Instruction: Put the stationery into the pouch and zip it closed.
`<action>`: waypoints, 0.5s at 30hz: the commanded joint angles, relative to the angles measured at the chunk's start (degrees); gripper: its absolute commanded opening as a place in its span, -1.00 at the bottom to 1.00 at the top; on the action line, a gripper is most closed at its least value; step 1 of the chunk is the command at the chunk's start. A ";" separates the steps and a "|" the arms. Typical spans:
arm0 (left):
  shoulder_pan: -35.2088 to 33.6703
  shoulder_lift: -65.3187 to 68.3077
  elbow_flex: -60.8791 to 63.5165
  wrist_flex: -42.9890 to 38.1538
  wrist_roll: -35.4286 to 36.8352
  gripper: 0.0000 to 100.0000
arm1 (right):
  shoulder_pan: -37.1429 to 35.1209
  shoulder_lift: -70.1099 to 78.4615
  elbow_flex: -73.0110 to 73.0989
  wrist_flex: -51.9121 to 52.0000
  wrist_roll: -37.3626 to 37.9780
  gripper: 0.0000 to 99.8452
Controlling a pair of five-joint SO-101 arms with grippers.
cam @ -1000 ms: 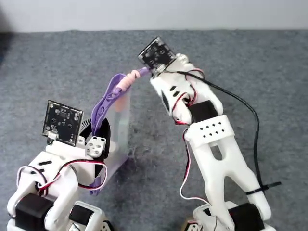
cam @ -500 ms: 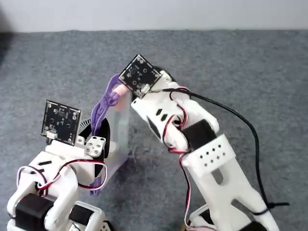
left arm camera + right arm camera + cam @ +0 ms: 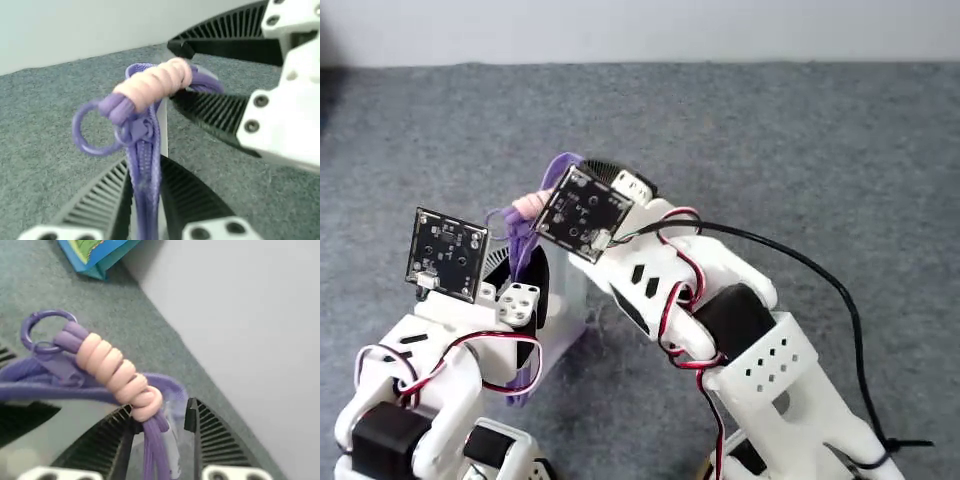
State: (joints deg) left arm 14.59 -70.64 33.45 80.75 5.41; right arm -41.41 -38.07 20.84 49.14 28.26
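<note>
- Left gripper holds the clear pouch (image 3: 568, 305) above the grey carpeted table, on edge with the zip uppermost, so the track is within reach.
- Left gripper (image 3: 146, 187) is clamped on the purple zipper tape (image 3: 145, 165) at one end, apparently to anchor the pouch against the pull.
- Right gripper (image 3: 160, 422) has its fingers parted around the cord of the pink-wrapped zipper pull (image 3: 112, 370), likely to draw the slider (image 3: 136, 132) along.
- The slider sits just beside the left jaws, so closing looks nearly done.
- What lies inside cannot be made out.
</note>
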 commanded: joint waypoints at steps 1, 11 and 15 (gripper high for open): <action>0.00 -0.09 -2.68 -0.09 0.53 -0.98 | -0.84 -2.07 -0.70 4.44 0.62 -0.74; 0.00 -0.26 -0.75 -0.26 0.44 -0.98 | -0.84 -5.93 -0.70 8.75 0.70 -0.59; 0.00 -0.09 -0.84 -0.26 0.53 -0.98 | -2.42 -8.04 -0.70 9.54 0.44 -0.66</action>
State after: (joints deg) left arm 14.59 -70.64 33.45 80.75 5.41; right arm -42.55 -43.52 20.84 58.37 28.44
